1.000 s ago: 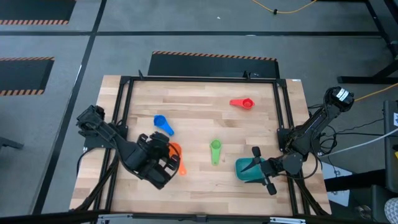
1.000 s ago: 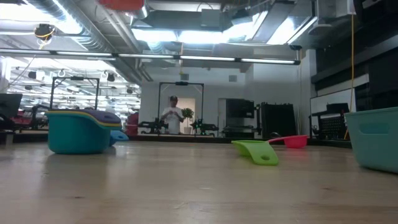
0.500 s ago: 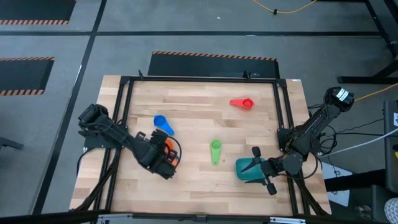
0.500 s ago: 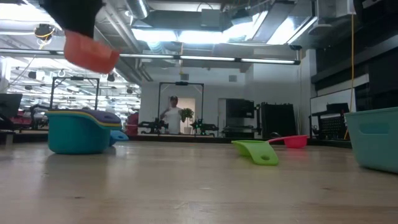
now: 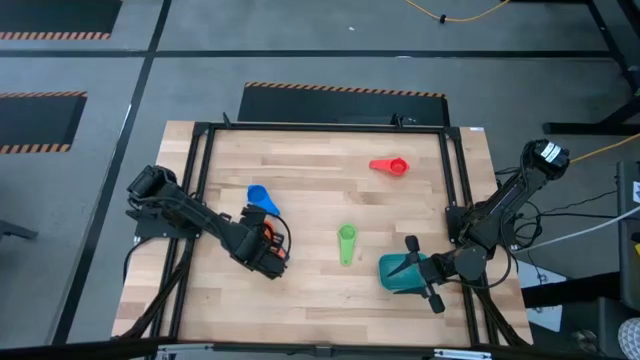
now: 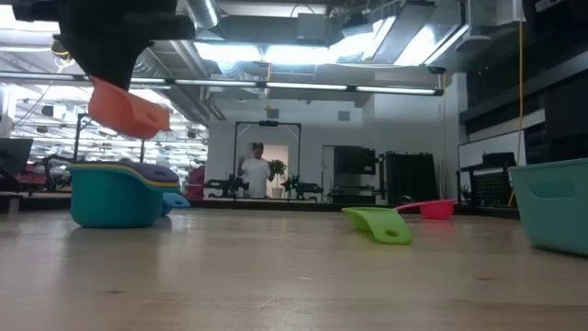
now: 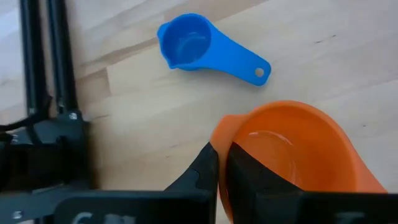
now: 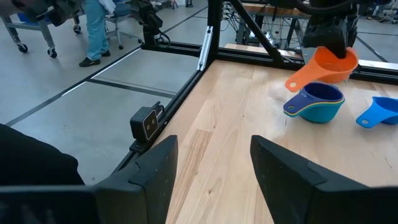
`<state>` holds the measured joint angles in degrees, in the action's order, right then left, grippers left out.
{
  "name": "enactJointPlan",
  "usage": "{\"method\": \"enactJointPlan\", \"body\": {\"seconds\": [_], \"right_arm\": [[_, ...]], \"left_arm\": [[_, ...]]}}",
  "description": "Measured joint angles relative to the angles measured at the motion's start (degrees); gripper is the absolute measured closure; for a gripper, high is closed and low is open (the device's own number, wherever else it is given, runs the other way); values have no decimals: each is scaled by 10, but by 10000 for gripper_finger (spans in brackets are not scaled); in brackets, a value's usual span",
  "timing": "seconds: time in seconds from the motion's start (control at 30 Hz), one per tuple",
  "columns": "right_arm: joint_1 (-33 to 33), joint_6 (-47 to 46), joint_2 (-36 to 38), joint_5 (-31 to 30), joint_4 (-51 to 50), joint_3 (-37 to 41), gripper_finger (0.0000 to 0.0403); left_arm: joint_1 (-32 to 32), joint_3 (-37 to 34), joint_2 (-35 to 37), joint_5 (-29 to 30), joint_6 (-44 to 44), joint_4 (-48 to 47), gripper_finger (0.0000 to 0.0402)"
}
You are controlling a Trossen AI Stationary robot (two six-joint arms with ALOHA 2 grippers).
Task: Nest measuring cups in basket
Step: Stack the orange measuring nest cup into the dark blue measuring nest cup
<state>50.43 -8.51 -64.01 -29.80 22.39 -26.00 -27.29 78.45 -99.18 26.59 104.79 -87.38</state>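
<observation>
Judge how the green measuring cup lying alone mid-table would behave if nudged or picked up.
The green measuring cup looks like thin moulded plastic: probably light and stiff. Resting flat with its long handle, it would likely slide or pivot on the smooth wooden table rather than roll.

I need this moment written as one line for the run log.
left tool: shut on orange cup, held above cup stack | right tool: open, by basket | loose: blue, green, red cups

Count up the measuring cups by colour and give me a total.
orange cup: 1
red cup: 1
green cup: 1
bright blue cup: 1
teal cup: 1
yellow cup: 1
dark blue cup: 1
Total: 7
</observation>
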Motion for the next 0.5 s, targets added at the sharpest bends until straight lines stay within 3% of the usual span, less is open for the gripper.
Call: {"method": "enactJointPlan", "body": {"seconds": [0.5], "right_arm": [[0,0,0,0,0,0,195]], "left_arm": [[1,-65,0,-11,31,65,391]]}}
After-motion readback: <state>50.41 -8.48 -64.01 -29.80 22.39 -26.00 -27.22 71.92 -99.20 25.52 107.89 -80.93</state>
